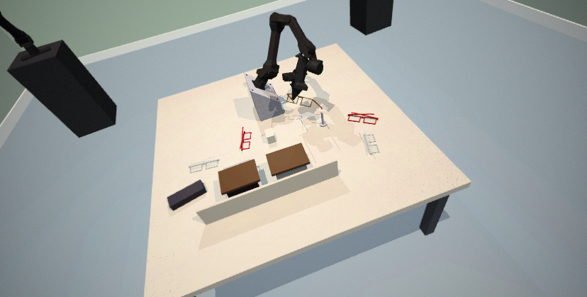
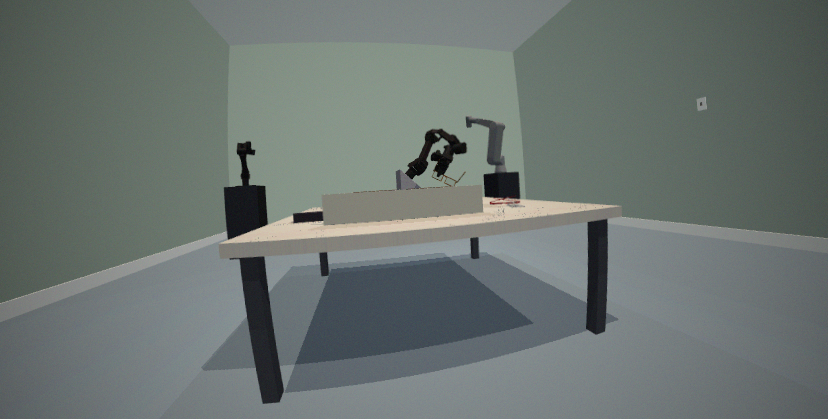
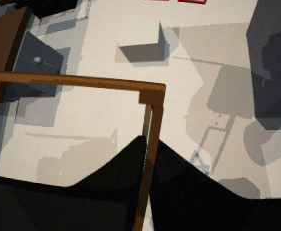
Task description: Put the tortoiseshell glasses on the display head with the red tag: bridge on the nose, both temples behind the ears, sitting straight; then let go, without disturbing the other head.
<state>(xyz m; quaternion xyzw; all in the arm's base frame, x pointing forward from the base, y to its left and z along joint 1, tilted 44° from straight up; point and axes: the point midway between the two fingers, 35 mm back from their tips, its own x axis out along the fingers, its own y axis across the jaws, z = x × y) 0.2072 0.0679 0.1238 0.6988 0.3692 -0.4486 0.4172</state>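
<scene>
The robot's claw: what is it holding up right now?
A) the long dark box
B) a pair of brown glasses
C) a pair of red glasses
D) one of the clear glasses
B, because the claw is shut on the brown glasses, whose brown frame runs between its black fingertips in the wrist view.

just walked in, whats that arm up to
The black arm's claw is shut on the tortoiseshell glasses, holding them in the air above the table. They aren't on a display head yet. Two red pairs lie on the table.
</scene>
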